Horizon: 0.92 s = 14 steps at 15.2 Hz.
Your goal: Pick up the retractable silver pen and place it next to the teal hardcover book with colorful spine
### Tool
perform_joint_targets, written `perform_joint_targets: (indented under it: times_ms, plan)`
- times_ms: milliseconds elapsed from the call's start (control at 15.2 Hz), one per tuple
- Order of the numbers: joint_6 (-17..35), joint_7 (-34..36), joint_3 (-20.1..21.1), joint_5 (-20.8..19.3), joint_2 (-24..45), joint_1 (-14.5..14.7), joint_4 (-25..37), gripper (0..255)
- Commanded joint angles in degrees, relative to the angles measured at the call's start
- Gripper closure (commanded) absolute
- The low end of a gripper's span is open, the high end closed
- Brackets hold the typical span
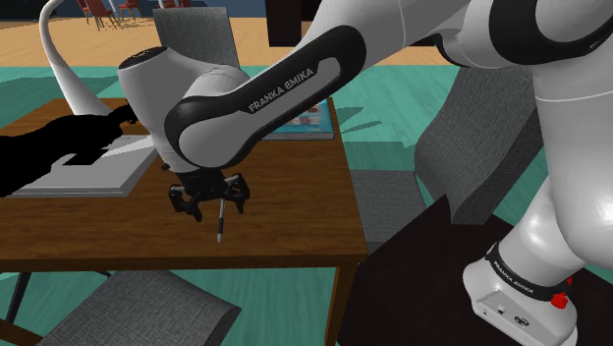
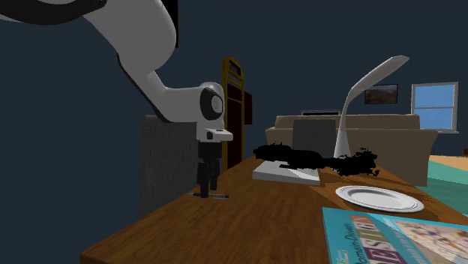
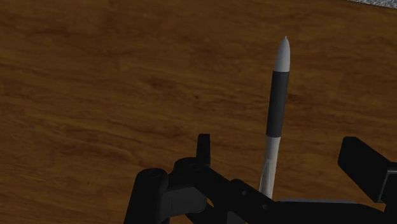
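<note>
While the silver pen (image 3: 278,108) with its dark grip band is lying flat on the wooden worktop (image 3: 95,95), the black pincer (image 3: 283,149) is straddling one end of it. The two fingers are standing wide apart on either side, and as far as the wrist view is showing, neither is touching the pen. In the second exterior view the pincer (image 2: 204,186) is hanging low over the wood, and the pen (image 2: 217,196) is resting right at its foot. In the shoulder view the pen (image 1: 221,224) is pointing toward six o'clock from under the pincer (image 1: 209,203), near the worktop's six-o'clock edge.

The teal book (image 1: 306,118) is sitting well apart from the pen, at about one o'clock from it in the shoulder view and partly hidden behind the white arm. In the second exterior view the book (image 2: 397,236) is lying at about four o'clock from the pen, its cover showing colourful lettering. A white plate (image 2: 379,198) is sitting there at about three o'clock from the pen, just beyond the book.

I am judging the task as barely under way. The approach is looking finished, but closing on the pen, lifting it, carrying it across to the book and setting it down are all remaining.
</note>
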Motion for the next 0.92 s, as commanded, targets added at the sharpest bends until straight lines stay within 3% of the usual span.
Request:
perform_joint_targets:
  times_ms: [0, 594, 858]
  plan:
    - [0.0, 0.0, 0.0, 0.0, 0.0, 0.0, 0.0, 255]
    - [0.0, 0.0, 0.0, 0.0, 0.0, 0.0, 0.0, 255]
    - [-2.34, -0.51, 0.5, 0.78, -1.23, -0.17, 1.28, 255]
